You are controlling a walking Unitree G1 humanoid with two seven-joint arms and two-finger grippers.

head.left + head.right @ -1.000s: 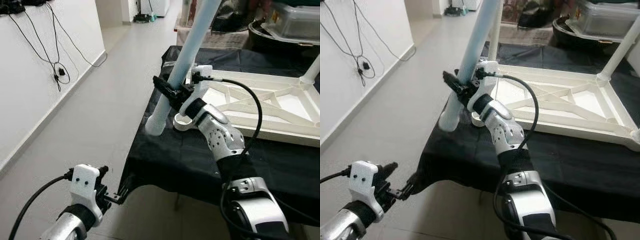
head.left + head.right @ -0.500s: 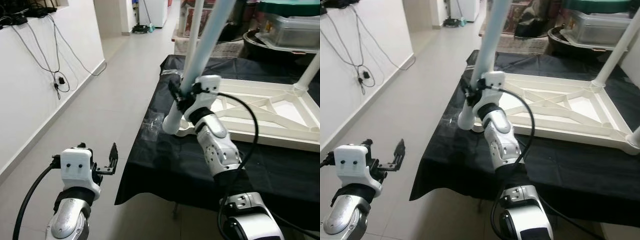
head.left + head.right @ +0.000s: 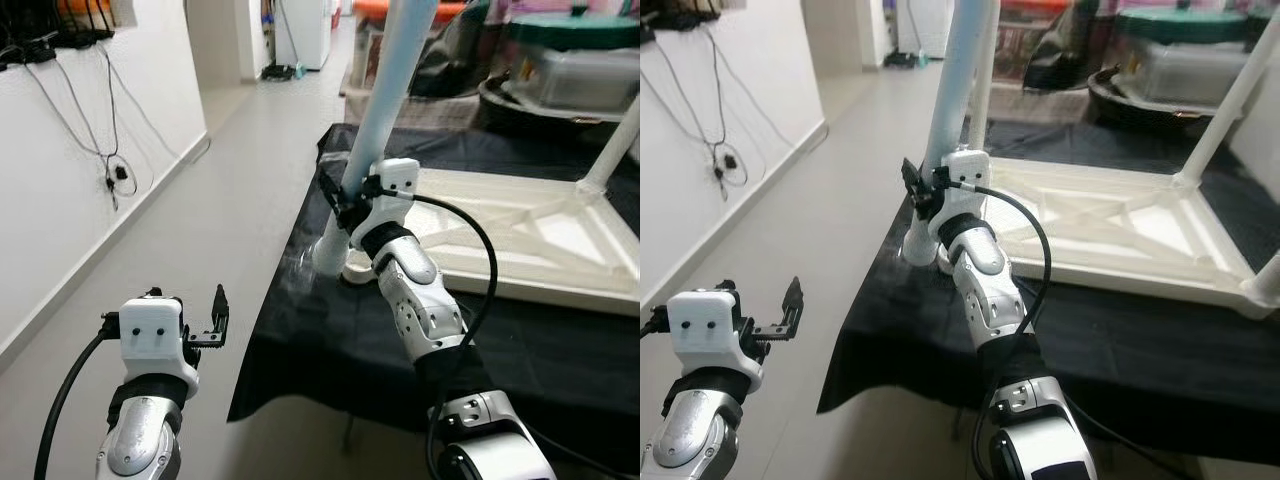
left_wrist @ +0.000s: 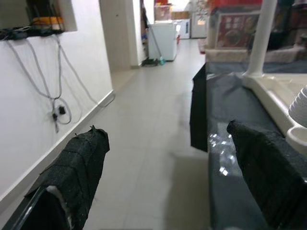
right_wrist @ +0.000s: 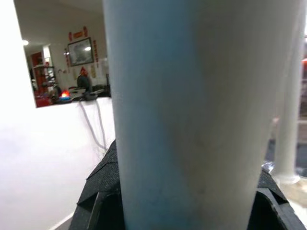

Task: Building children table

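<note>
In the left eye view, a pale leg [image 3: 385, 95] is clenched by the right hand [image 3: 345, 203] and held nearly upright, leaning slightly right at the top. Its lower end sits by a round socket [image 3: 357, 270] at the near-left corner of the white tabletop [image 3: 520, 235], which lies upside down on the black-draped worktop [image 3: 340, 330]. Another leg [image 3: 612, 155] is seen standing at the far right corner. The left hand [image 3: 218, 322] is held low at the near left over the floor [image 3: 200, 240], its fingers spread and empty.

In the left wrist view, the two black fingers [image 4: 76, 163] are seen wide apart, with the floor between them.

In the right wrist view, the leg [image 5: 192, 115] is gripped between the black fingers [image 5: 103, 191].
</note>
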